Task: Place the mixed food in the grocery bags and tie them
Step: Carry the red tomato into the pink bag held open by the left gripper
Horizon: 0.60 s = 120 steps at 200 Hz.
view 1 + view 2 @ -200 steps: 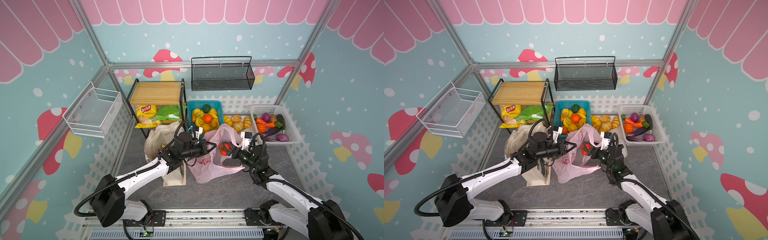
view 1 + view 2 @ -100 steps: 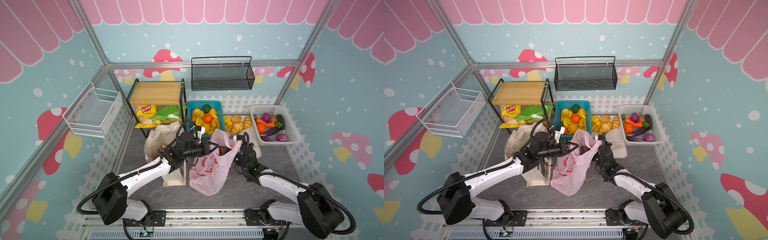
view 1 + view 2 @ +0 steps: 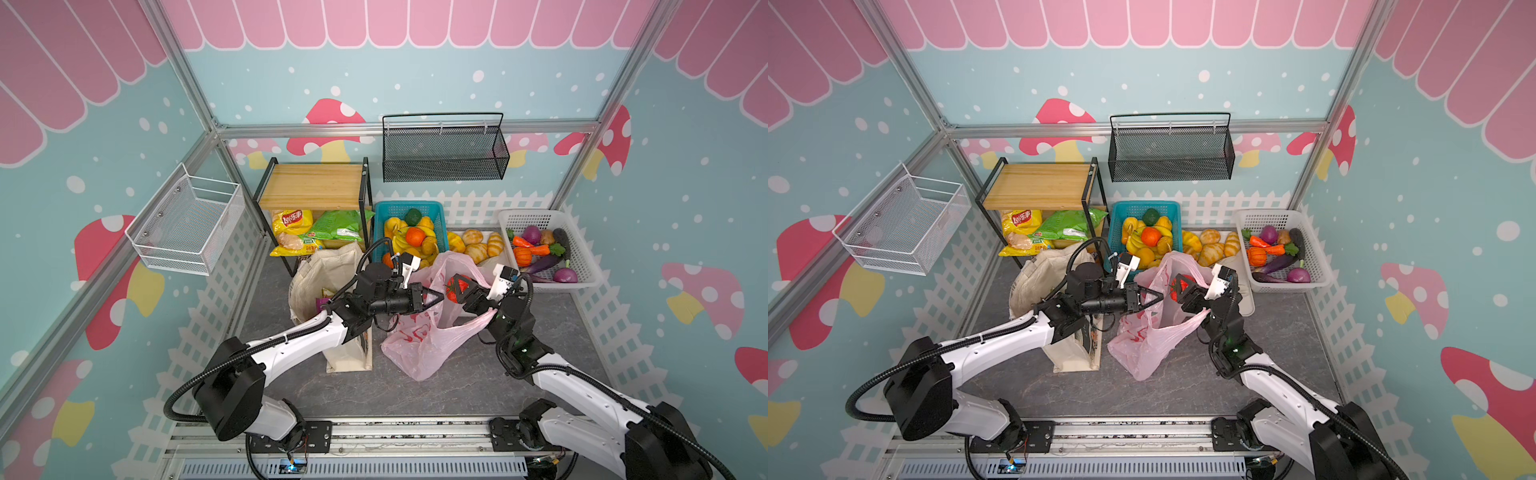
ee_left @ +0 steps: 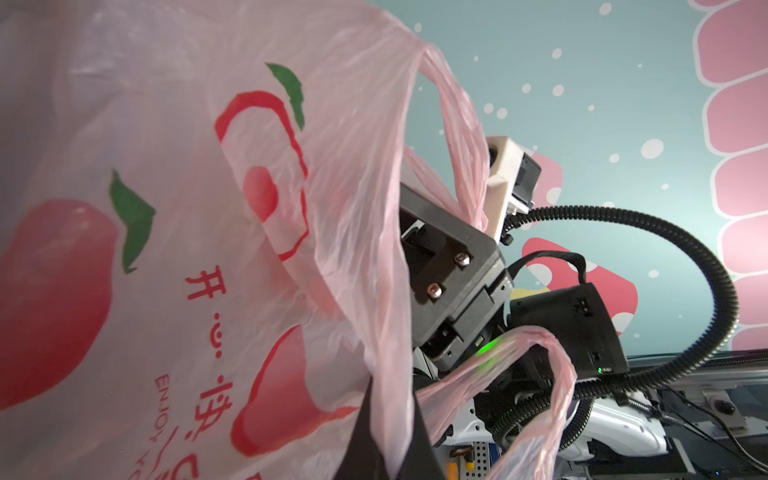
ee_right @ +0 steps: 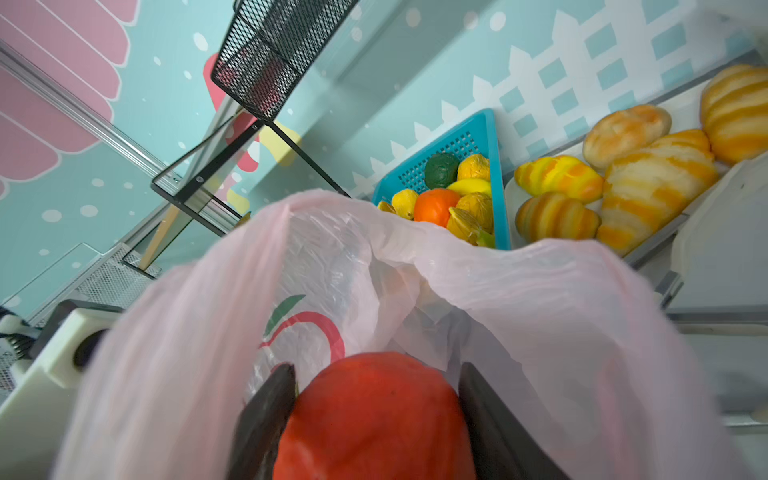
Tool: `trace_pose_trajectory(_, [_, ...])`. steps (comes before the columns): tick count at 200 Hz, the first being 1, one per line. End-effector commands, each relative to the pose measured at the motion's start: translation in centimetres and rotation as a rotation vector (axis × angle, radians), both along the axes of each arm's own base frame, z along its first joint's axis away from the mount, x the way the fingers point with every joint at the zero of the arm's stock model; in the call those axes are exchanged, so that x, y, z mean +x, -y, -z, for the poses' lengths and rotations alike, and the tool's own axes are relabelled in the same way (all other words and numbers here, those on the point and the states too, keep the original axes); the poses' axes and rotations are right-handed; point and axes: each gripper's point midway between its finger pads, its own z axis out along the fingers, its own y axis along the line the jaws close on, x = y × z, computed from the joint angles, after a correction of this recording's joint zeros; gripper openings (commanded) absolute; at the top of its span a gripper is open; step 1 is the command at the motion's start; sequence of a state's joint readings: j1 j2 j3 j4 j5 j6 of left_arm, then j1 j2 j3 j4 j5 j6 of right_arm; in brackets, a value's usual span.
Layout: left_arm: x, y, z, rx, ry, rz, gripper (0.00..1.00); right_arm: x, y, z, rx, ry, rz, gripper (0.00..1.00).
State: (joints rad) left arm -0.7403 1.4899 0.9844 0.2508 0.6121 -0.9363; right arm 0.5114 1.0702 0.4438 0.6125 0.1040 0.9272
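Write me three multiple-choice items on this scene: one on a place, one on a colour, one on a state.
1. In both top views, where does the cream tote stand relative to the pink bag?
A) to its right
B) to its left
C) inside it

2. What colour is the fruit basket?
A) black
B) white
C) teal

3. What state is the right gripper in?
A) shut on the red tomato
B) open and empty
C) shut and empty

Answers:
1. B, the tote stands left of the bag in both top views.
2. C, its mesh walls are teal.
3. A, the right wrist view shows the tomato clamped in the gripper.
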Motion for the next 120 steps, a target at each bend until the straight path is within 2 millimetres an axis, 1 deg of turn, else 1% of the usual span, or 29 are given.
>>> trace_pose_trajectory(1, [-0.5,1.2,-2.2,-0.088,0.045,0.085,0.0,0.6,-0.9,0.9,0.053,-0.017,0.0,0.41])
trace_pose_trajectory(11, [-0.4,1.3,-2.2,-0.098,0.041,0.085,0.0,0.6,-1.3,2.1,0.034,-0.049,-0.009,0.42])
trace_pose_trajectory(29, [-0.2,1.2,-2.3,-0.087,0.058,0.071,0.0,0.0,-1.1,5.1,-0.007,-0.115,0.008,0.42])
trace_pose_trajectory(42, [0.1,1.0,-2.3,-0.065,0.075,0.05,0.0,-0.5,-1.2,6.9,-0.04,-0.146,-0.009,0.43])
trace_pose_trajectory(59, [0.3,0.7,-2.3,-0.05,0.084,0.037,0.0,-0.8,-2.0,8.3,-0.122,-0.174,-0.066,0.48])
trace_pose_trajectory(70, [0.4,0.7,-2.3,-0.053,0.083,0.033,0.0,-1.0,-2.0,9.2,-0.178,-0.202,-0.082,0.5])
trace_pose_trajectory(88, [0.4,0.6,-2.3,-0.057,0.085,0.032,0.0,-1.1,-1.2,10.0,-0.275,-0.241,-0.066,0.51])
trace_pose_trajectory(101, [0.5,0.4,-2.2,-0.055,0.089,0.026,0.0,-1.2,-0.8,9.9,-0.314,-0.255,-0.056,0.53])
trace_pose_trajectory(109, [0.6,0.4,-2.2,-0.053,0.093,0.023,0.0,-1.2,-1.1,9.4,-0.308,-0.246,-0.073,0.53])
trace_pose_trajectory(120, [0.6,0.3,-2.2,-0.052,0.098,0.02,0.0,-1.3,-2.0,8.5,-0.276,-0.226,-0.116,0.54])
